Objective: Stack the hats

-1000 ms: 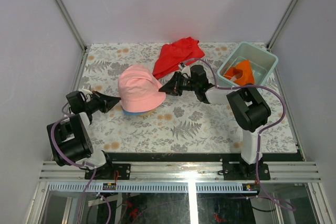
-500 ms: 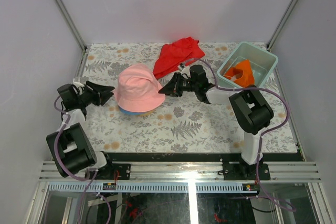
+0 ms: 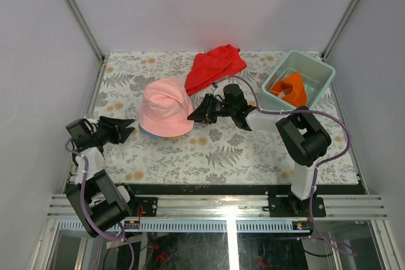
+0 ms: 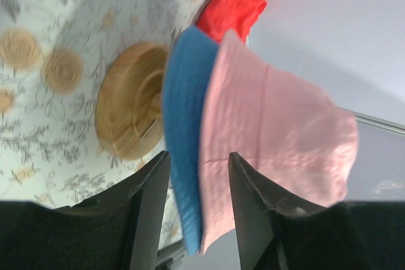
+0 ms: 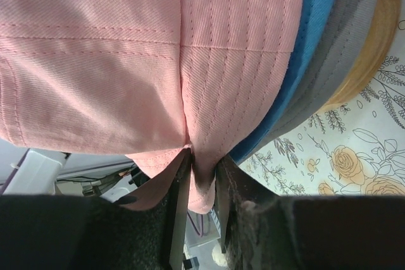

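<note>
Three stacked hats [image 3: 166, 107], one orange hat [image 3: 292, 86]

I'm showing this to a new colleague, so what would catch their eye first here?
The pink hat in the middle, topping a blue hat on a wooden stand, with the right gripper pinching its brim. Then the orange hat in the teal bin at the far right, and the red cloth beyond the stack.

stack: pink hat [image 3: 166, 107] on top, blue hat [image 4: 186, 93] then grey hat [image 5: 345, 49] under, brims drooped | leftover: orange hat [image 3: 289, 85], lay crumpled in teal bin [image 3: 315, 61]
</note>
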